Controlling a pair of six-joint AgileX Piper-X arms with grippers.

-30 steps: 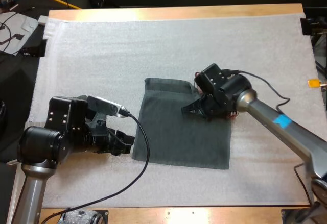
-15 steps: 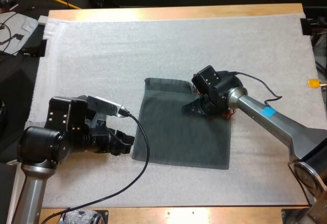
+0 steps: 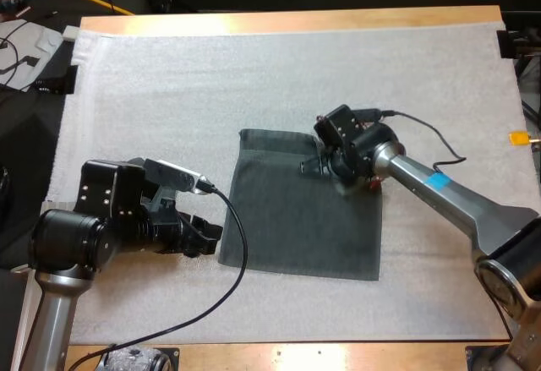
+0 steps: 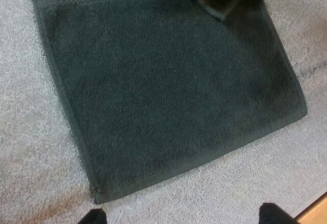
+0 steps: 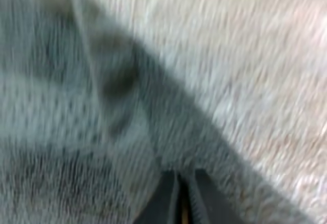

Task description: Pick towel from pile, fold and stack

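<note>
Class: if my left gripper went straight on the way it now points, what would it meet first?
Most likely the towel: the left gripper points at its nearest edge, with a little mat between.

The high camera looks forward and down on the whole towel [image 3: 296, 219]. Both wrist cameras face the same towel, the left near, the right very close.

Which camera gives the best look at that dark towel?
The high view: the towel lies flat on the white mat, nearly its whole outline visible. The left wrist view misses its far end; the right wrist view catches one close patch at an edge.
</note>
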